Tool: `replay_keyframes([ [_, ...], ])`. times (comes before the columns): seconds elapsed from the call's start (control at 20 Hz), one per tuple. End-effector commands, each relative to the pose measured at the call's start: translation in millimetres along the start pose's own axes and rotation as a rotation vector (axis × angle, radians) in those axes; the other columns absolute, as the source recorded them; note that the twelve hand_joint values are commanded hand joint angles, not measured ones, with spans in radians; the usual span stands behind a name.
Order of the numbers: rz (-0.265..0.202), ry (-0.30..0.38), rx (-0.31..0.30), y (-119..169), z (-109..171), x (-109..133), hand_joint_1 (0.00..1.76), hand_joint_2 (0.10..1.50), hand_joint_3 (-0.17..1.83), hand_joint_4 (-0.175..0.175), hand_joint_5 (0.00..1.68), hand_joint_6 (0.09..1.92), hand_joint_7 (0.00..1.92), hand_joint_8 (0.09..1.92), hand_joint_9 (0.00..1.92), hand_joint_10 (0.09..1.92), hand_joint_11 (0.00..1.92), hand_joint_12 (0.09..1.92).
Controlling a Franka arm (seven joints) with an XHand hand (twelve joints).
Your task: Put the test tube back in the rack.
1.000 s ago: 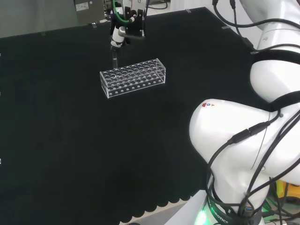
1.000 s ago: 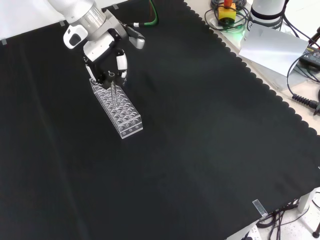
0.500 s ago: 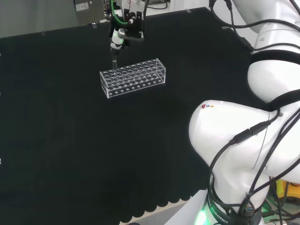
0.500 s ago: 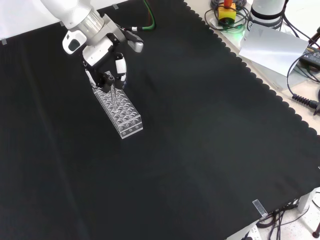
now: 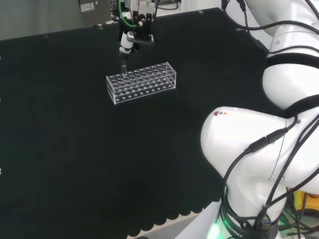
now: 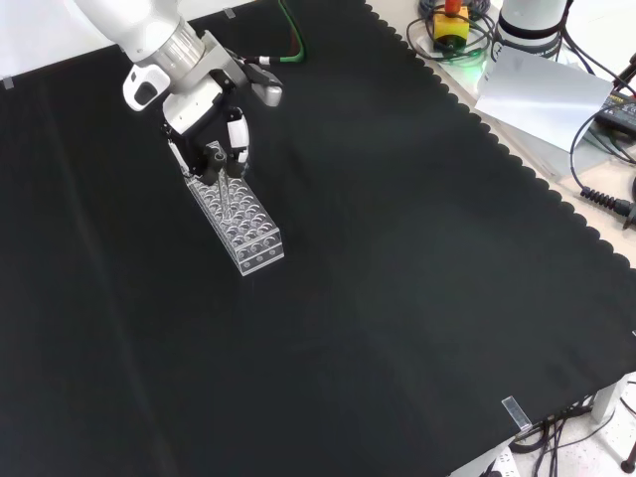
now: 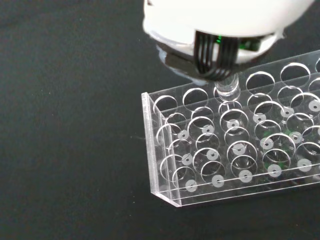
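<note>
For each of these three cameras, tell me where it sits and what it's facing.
Head view: behind and above the arm's base, facing the rack; white links at right, hand beyond.
Front view: before the arm, looking down on the cloth; hand enters from the top.
Wrist view: at the wrist, looking onto the test tube.
All three share the rack.

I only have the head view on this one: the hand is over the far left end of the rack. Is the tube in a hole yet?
Observer: In the wrist view the tube is held at the mouth of a hole of the rack, in the outer row, a few holes from the end.
Operator: Is the hand off it?
Observer: No. In the front view the hand has its fingers curled down round the tube's top.
Operator: Other tubes in the rack?
Observer: None that I can see; the wrist view shows the nearby holes open down to the base.
</note>
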State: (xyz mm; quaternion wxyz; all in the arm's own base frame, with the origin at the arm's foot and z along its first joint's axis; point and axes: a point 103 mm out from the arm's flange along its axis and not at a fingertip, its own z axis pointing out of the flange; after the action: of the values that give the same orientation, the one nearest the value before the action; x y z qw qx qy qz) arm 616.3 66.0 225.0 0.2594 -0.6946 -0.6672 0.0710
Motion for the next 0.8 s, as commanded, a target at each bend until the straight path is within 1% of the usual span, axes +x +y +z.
replay_keyframes([
  [0.05,0.0,-0.011,0.012,6,8,-3,1.43,0.62,0.63,-0.175,1.35,0.47,1.43,0.57,1.39,0.32,1.15,0.93],
  [0.4,0.006,-0.018,0.026,12,14,0,1.43,0.61,0.64,-0.175,1.35,0.48,1.43,0.57,1.39,0.33,1.15,0.94],
  [0.6,0.005,-0.007,0.049,19,19,-4,1.43,0.61,0.64,-0.175,1.35,0.48,1.43,0.58,1.38,0.33,1.15,0.94],
  [0.8,0.009,-0.006,0.054,26,26,-8,1.43,0.61,0.64,-0.175,1.34,0.48,1.43,0.58,1.38,0.34,1.15,0.94],
])
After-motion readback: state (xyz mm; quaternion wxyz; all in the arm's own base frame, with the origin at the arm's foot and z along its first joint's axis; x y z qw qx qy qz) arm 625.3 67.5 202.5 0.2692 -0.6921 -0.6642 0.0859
